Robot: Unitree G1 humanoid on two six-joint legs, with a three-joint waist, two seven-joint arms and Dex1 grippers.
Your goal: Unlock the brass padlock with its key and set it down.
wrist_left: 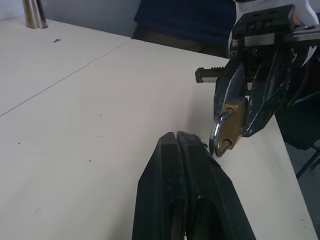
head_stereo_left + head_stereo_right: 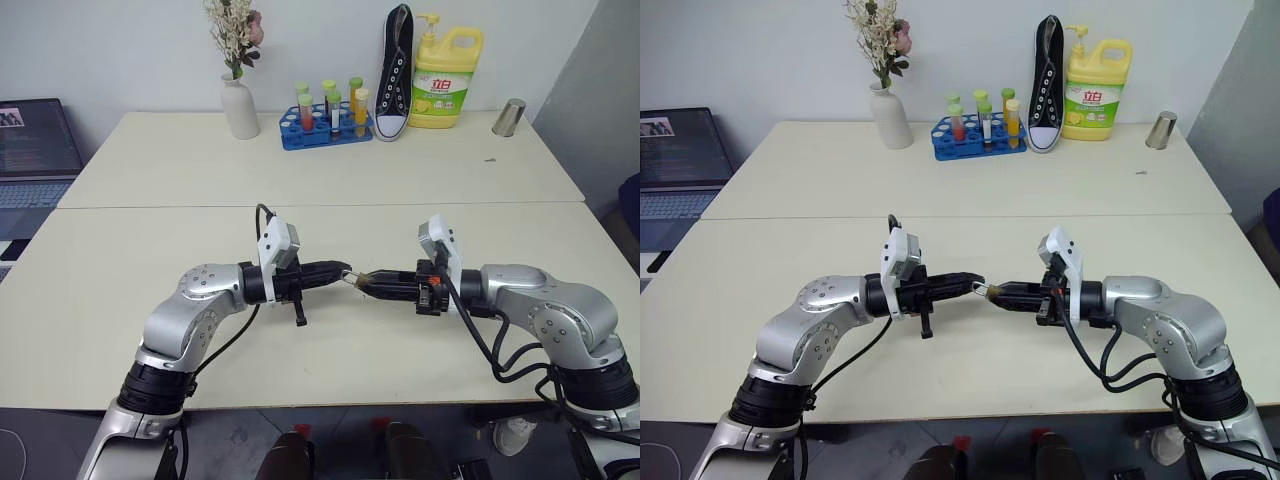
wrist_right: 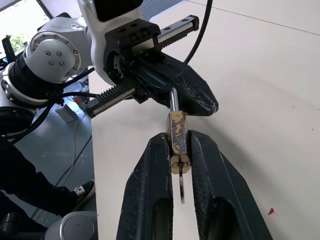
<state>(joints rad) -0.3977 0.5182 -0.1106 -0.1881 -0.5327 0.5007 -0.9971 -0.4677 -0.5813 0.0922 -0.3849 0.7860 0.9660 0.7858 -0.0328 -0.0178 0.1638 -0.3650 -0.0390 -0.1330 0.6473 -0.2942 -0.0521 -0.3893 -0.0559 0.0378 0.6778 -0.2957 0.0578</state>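
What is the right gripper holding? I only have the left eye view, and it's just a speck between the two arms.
Observer: A brass padlock, pinched by its body between the right gripper's two fingers.
Operator: Is the key in it?
Observer: Yes, the key sticks out of the body's end, back between those fingers.
Operator: And the left gripper?
Observer: The left gripper is shut, its tip close by the shackle; whether they touch, I can't tell.
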